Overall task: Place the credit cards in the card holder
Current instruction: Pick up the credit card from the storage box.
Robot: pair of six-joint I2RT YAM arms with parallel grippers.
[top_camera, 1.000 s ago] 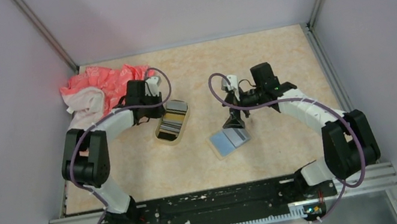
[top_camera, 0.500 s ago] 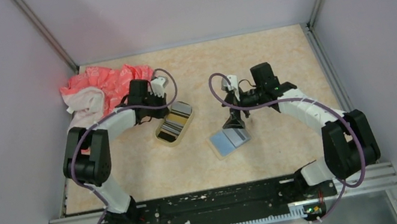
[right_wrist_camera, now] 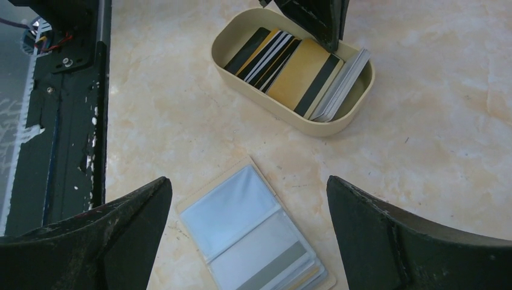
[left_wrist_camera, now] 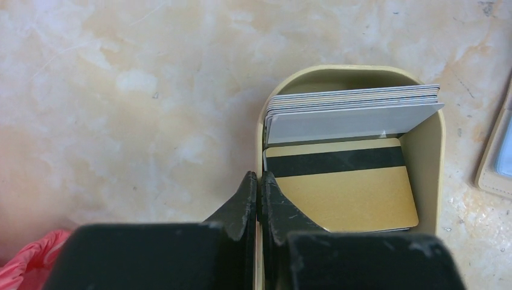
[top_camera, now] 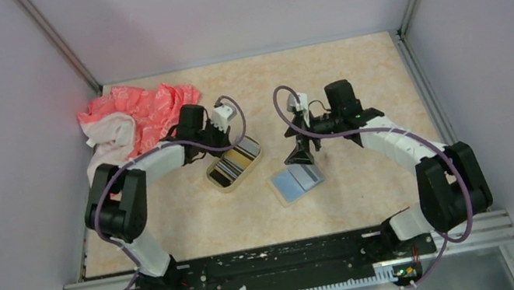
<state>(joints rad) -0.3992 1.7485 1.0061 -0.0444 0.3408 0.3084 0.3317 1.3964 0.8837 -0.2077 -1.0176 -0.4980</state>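
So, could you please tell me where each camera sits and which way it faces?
Top external: above, behind the bases, looking down at the table; left arm and right arm show.
Left wrist: looks down into the tin of cards; the shut left fingers pinch the rim.
Right wrist: over the wallet, looking down toward the tin; the open right fingers show.
Shared: all three show the tin.
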